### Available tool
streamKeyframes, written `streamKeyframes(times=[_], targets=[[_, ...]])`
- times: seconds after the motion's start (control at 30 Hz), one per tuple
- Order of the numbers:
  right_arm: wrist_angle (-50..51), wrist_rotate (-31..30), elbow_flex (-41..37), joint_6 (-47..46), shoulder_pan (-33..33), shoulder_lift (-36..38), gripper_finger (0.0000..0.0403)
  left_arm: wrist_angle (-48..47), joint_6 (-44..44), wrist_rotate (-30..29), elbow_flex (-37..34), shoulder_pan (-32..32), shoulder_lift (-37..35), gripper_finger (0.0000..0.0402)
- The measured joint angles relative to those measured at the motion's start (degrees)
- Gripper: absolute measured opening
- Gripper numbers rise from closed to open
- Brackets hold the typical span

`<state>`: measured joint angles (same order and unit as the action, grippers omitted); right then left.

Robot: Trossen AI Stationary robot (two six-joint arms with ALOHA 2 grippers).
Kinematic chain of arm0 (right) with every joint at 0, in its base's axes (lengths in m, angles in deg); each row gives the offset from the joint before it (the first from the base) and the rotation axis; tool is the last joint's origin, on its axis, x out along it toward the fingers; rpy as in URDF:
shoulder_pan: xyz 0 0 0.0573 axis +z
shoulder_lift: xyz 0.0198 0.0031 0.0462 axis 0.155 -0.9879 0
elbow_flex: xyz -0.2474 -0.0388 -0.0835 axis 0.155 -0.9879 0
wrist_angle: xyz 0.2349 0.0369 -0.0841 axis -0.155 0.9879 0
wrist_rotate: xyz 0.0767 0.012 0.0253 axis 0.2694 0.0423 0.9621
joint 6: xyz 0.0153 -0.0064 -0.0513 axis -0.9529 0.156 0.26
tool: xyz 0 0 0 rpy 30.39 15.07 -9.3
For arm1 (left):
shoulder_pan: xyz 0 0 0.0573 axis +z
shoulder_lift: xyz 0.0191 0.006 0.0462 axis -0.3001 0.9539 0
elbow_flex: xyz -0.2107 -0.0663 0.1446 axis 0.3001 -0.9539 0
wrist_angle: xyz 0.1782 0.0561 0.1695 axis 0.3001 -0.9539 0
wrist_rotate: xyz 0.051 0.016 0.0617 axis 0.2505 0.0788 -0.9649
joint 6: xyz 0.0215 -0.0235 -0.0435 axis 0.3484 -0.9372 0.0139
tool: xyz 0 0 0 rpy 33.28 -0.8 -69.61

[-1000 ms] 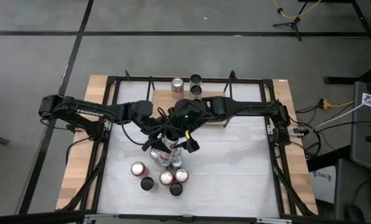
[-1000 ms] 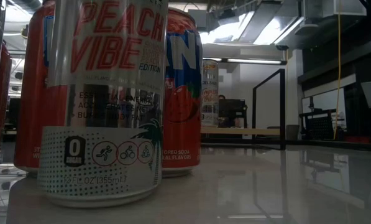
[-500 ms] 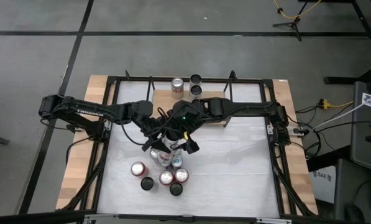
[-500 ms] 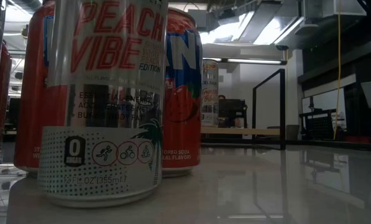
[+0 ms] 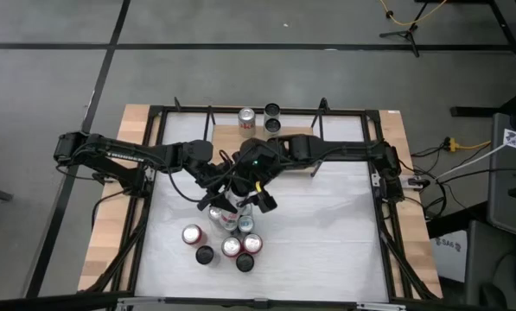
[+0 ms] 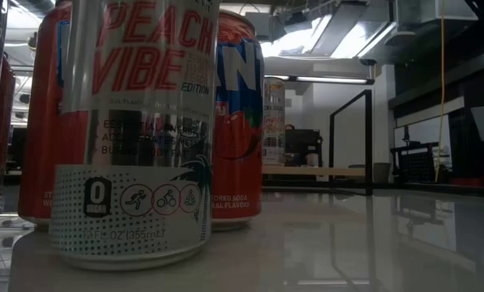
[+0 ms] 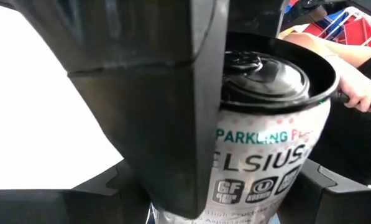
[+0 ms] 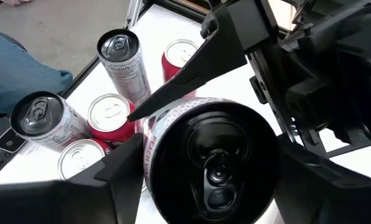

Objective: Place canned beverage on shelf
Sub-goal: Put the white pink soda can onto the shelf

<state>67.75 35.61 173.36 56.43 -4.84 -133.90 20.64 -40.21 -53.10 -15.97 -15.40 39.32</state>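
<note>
Your right gripper (image 8: 213,177) has its two fingers (image 8: 124,177) pressed on the sides of the black-topped Peach Vibe can (image 8: 210,155), one on each side, so it looks like a pinch. The can is held tilted, with its top facing the wrist. The left gripper (image 5: 218,201) is at what seems to be the same can, reaching in from the left. You cannot tell if it is gripping or only sitting beside it. Both grippers are crowded together in the middle of the table. The other cans (image 5: 232,246) stand close by on the near side, some of them just beside the held one. The shelf (image 5: 226,130) is the small wooden board at the far edge of the table, and three cans (image 5: 247,118) already stand on it. So the shelf lies straight away from your fingers, on the far side. I think the can has to go up first and then far, turned upright. The right arm already lies close along the shelf, so it looks like the better one to carry. Since a second ago almost nothing has moved: the arms and the cans sit in the same spots.
</note>
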Motion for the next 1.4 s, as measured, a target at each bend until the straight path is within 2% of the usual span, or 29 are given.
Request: streamKeyframes(times=[0.23, 0.47, 0.67, 1.1, 1.4], targets=[[0.3, 0.0, 0.0, 0.4, 0.0, 0.0, 0.0281, -0.2, 0.0, -1.8, 0.0, -0.1, 0.0, 0.0244], [0.3, -0.2, 0.0, 0.3, 0.0, 0.0, 0.0269, -0.5, -0.2, -2.1, 0.0, -0.1, 0.0, 0.0244], [0.3, -0.3, 0.0, 0.3, 0.0, 0.0, 0.0274, -0.5, -0.3, -2.2, 0.0, 0.0, 0.0, 0.0244], [-0.1, -0.9, 0.0, 0.1, 0.0, 0.0, 0.0267, -0.2, -0.7, -2.5, 0.0, 0.1, 0.0, 0.0330], [1.4, -0.6, 1.6, 0.2, 0.1, 0.0, 0.0266, -0.3, -2.0, -1.6, 0.0, 0.1, 0.0, 0.0340]])
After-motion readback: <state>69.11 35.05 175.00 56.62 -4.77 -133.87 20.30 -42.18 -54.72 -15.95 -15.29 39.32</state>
